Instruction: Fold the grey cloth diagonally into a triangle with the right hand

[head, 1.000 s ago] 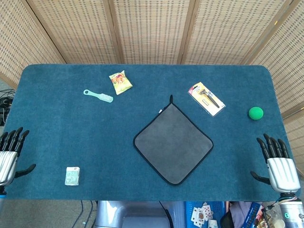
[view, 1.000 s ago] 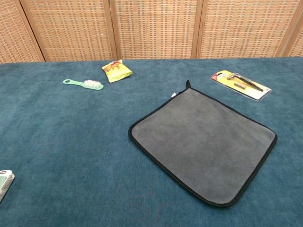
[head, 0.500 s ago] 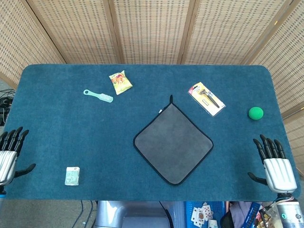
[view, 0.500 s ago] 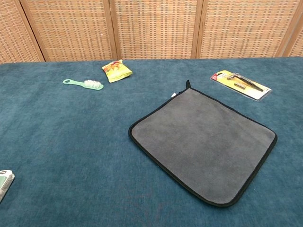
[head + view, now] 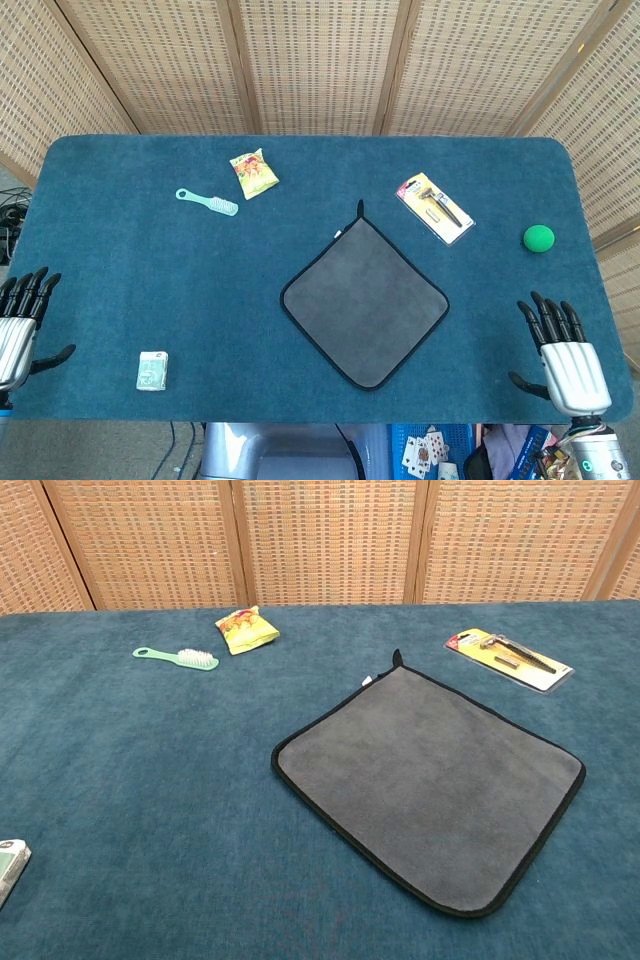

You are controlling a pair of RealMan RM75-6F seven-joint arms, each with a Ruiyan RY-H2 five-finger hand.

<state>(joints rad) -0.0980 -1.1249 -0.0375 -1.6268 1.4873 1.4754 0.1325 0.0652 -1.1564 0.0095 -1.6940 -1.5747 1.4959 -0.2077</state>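
**Fig. — Fold not yet begun; cloth flat, right hand at near table edge**

Near edge: right hand [image 5: 567,352], silver palm w/ black fingers, sits at the near right corner of the blue carpeted table [image 5: 120,270], fingers spread and pointing away from the robot, holding nothing. Left hand [image 5: 18,325] at the near left edge, likewise spread and empty. Neither hand shows in the chest view. A small pale card pack [image 5: 152,370] lies near the left hand.

Centre: grey square microfibre cloth w/ black trim [image 5: 364,301] lies flat in one layer, turned as a diamond, one corner toward the robot, hanging loop at the far corner. No fold visible, so the whole task appears left to do. Cloth is well apart from the right hand, to that hand's left and slightly farther out; its right corner is the nearest part.

Far: green ball [image 5: 538,238], packaged razor [image 5: 435,207], yellow snack packet [image 5: 253,173], mint-green brush [image 5: 207,201]; none touches the cloth.
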